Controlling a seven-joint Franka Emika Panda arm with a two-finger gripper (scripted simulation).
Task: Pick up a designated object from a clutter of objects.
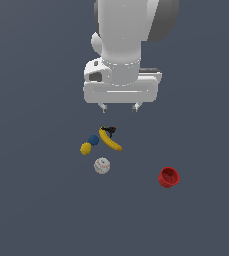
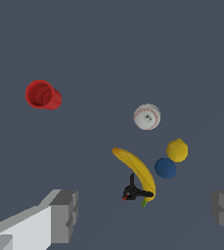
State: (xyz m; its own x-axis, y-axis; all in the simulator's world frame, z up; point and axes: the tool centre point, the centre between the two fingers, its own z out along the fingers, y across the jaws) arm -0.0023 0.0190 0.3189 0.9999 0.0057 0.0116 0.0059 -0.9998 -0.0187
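Exterior view: the white Panda arm is seen from above the grey floor [image 1: 36,200], with the gripper [image 1: 119,107] hanging over the clutter and its two short fingertips [image 1: 103,106] spread wide apart, nothing held between them. The fingers are released. The banana [image 1: 110,139] is found just below the gripper in this picture, lying flat on the floor, long and curved, with one end toward the gripper and the other pointing toward the exterior view's right. A small black item with a red spot [image 1: 111,130] is seen at the banana's upper end, touching or overlapping it. A blue ball [image 1: 93,140] is placed just beside the banana on the exterior view's left, and a yellow ball [image 1: 85,148] is set against the blue one, further to that side. A white baseball with red stitching [image 1: 102,165] lies near these, apart from the banana. A red cup [image 1: 168,177] is seen lying on its side, well apart from the rest, toward the exterior view's right.

In the wrist view, both grey finger pads [image 2: 64,215] are shown at the picture's edges, far from each other, with the banana [image 2: 138,171] and the black item [image 2: 132,192] lying on the floor between them. The blue ball [image 2: 165,168], yellow ball [image 2: 177,150], baseball [image 2: 146,116] and red cup [image 2: 42,95] are shown beyond.
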